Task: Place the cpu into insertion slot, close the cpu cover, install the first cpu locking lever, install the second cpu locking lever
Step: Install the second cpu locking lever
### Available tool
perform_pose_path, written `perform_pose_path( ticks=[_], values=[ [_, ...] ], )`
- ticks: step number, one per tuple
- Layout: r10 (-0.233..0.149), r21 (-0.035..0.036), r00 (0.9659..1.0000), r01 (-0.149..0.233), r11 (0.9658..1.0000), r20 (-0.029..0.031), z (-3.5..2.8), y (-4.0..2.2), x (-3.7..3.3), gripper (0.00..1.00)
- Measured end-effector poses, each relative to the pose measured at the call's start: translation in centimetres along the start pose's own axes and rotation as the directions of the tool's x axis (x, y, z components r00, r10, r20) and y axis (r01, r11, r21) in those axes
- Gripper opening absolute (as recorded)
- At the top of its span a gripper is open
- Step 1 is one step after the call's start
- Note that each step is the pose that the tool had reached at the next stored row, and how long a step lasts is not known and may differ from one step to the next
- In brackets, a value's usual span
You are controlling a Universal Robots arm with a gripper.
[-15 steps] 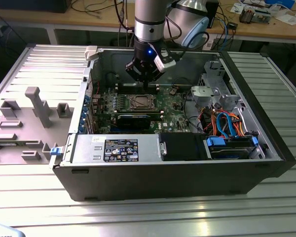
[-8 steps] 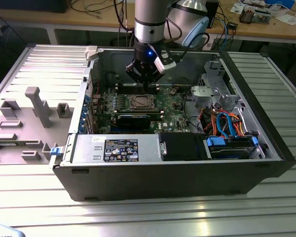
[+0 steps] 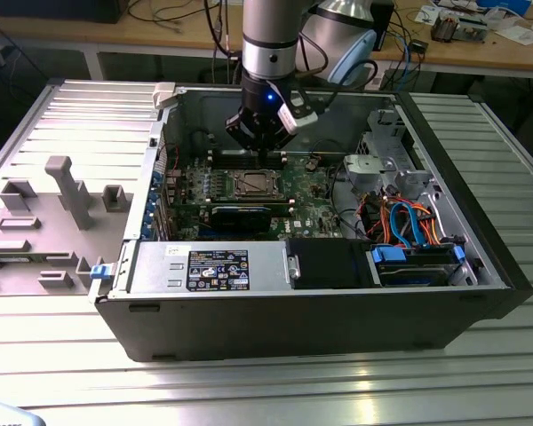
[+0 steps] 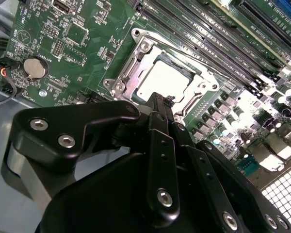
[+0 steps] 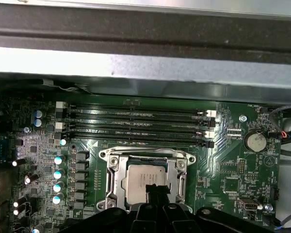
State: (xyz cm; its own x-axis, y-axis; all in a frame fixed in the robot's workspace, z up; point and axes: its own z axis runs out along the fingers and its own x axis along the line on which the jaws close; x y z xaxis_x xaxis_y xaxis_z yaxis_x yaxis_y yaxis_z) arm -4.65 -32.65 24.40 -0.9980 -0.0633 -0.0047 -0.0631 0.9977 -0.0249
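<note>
The cpu (image 5: 140, 182), a flat square chip with a dull silver top, lies in the insertion slot (image 5: 104, 155) on the green board. The cpu cover (image 5: 115, 177), a thin silver frame, lies flat around it, and the chip shows through the window. In the second wrist view the cpu (image 4: 160, 80) sits inside the cover (image 4: 131, 73). My gripper (image 5: 155, 189) hangs just above one edge of the chip, its black fingers together and holding nothing. In the exterior view the gripper (image 3: 265, 151) is inside the open computer case, just behind the slot (image 3: 251, 184).
Long narrow memory slots (image 5: 136, 124) run beside the socket, toward the case wall (image 5: 145, 68). A coin battery (image 5: 255, 141) sits on the board. A long black card (image 3: 242, 213), a power supply box (image 3: 218, 266) and cabled drive bays (image 3: 409, 222) surround the board. A grey fixture tray (image 3: 44, 213) lies at the exterior view's left.
</note>
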Motion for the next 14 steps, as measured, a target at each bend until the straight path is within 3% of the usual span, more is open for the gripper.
perform_pose_path(
  ticks=[14],
  values=[
    [0.0,-0.0001,1.0,0.0,1.0,0.0,0.07,-0.61,0.04,0.11]
  ],
)
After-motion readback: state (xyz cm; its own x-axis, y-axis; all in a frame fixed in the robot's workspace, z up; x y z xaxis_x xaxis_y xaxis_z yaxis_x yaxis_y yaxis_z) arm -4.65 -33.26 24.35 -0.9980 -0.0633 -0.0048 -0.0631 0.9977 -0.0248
